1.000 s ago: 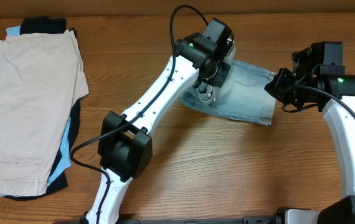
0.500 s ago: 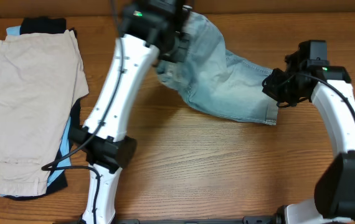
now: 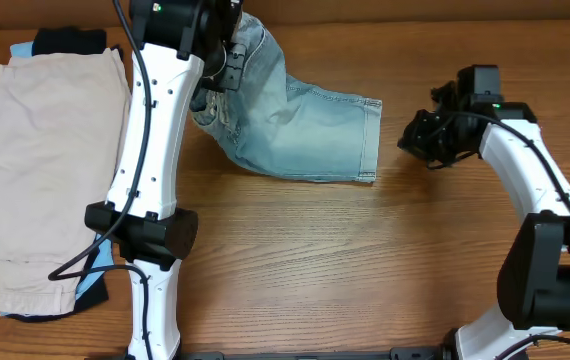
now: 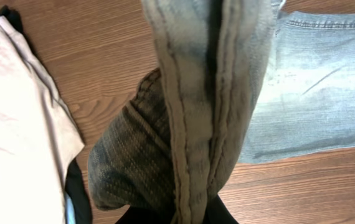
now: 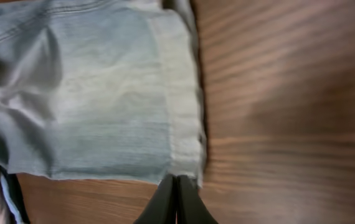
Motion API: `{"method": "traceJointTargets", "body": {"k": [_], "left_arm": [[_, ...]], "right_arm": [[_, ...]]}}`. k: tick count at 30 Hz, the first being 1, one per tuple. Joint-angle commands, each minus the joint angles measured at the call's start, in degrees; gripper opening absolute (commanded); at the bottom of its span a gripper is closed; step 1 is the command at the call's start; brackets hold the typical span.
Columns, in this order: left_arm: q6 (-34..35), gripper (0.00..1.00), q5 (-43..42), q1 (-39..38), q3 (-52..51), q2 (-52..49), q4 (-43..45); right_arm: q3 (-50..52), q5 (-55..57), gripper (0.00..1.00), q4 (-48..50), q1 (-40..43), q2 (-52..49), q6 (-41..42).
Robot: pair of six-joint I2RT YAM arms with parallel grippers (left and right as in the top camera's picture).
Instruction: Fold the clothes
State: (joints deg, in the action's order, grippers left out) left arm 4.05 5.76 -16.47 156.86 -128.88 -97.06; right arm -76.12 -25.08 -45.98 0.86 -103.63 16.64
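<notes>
The light-blue denim shorts [image 3: 305,135] lie partly on the table at the back centre, with one cuffed leg hem [image 3: 370,140] pointing right. My left gripper [image 3: 227,58] is shut on the waistband end and holds it lifted at the back left. In the left wrist view the bunched waistband [image 4: 208,106] rises from my fingers [image 4: 180,211], and the rest of the shorts [image 4: 317,87] spreads to the right. My right gripper [image 3: 412,140] is shut and empty, just right of the hem. In the right wrist view its tips [image 5: 176,185] sit at the edge of the hem [image 5: 184,106].
A stack of clothes with a beige garment [image 3: 45,170] on top lies at the left of the wooden table [image 3: 365,260], with dark and light-blue pieces under it. The beige garment also shows in the left wrist view [image 4: 9,124].
My left arm has swung left and back with the waistband, dragging the shorts leftward. The hem has slid away from my right gripper, which has shifted slightly left.
</notes>
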Motion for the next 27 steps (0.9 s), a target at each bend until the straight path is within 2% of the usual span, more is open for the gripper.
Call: {"method": "traceJointTargets", "body": {"k": [1,18,27], "left_arm": [[-1.0,0.04,0.4,-0.4,1.1,1.6,0.3],[2.4,0.04,-4.6,-0.6,1.1,1.5,0.3],[4.4,0.04,-6.5,-3.2,1.1,-0.8,0.5]], "right_arm": [[-0.4,-0.5,0.04,2.0,-2.0,-1.7,-0.9],[-0.4,2.0,0.04,9.6,-5.4,-15.1,-1.7],[-0.4,2.1,0.04,9.6,-5.4,-17.0,-1.4]]}}
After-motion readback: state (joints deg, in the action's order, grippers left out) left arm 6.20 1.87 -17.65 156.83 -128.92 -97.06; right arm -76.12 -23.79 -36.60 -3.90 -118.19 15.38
